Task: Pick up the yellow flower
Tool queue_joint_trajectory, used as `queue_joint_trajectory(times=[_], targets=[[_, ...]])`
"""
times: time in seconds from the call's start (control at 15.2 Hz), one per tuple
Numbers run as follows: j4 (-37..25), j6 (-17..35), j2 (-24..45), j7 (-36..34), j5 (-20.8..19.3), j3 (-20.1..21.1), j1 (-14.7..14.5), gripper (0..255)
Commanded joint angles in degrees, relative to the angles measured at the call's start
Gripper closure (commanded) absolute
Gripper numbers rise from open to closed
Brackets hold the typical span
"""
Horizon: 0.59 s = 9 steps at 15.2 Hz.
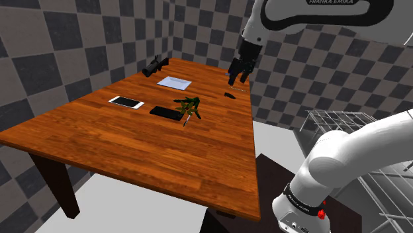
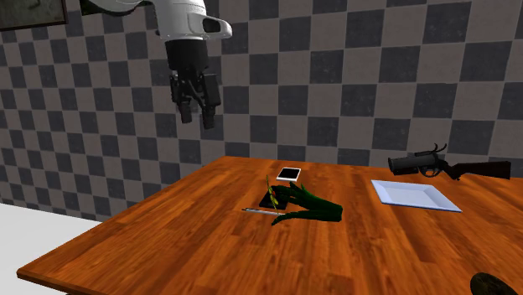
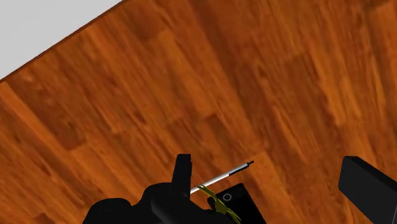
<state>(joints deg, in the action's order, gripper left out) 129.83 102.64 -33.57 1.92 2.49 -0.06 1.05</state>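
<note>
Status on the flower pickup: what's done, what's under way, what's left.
Done: nothing yet. The flower lies on the table by a black phone, ungrasped.
Under way: the approach. The end effector hangs open, well above the table and off to one side of the flower, holding nothing.
Left: move over the flower, descend, close on it and lift it.

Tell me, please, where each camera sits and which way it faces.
Shoulder view: beside the stand, looking down over the table at the flower; arm and gripper show.
Second exterior view: low by a table edge, facing a checkered wall; the gripper hangs above.
Wrist view: on the wrist, looking down at the tabletop; both fingers show, apart.
Shared: all three catch the flower and the black phone.
</note>
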Motion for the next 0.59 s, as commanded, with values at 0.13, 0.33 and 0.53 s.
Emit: queue_joint_trajectory(times=[0.13,0.33,0.53], targets=[[-4.46,3.80,9.49,-3.63,1.45,0.16,0.75,0],[-7.64,6.33,16.14,-6.08,2.51,0.09,1.22,0],[-11.36,8.36,22.83,-8.35,3.62,-0.14,1.62,0]])
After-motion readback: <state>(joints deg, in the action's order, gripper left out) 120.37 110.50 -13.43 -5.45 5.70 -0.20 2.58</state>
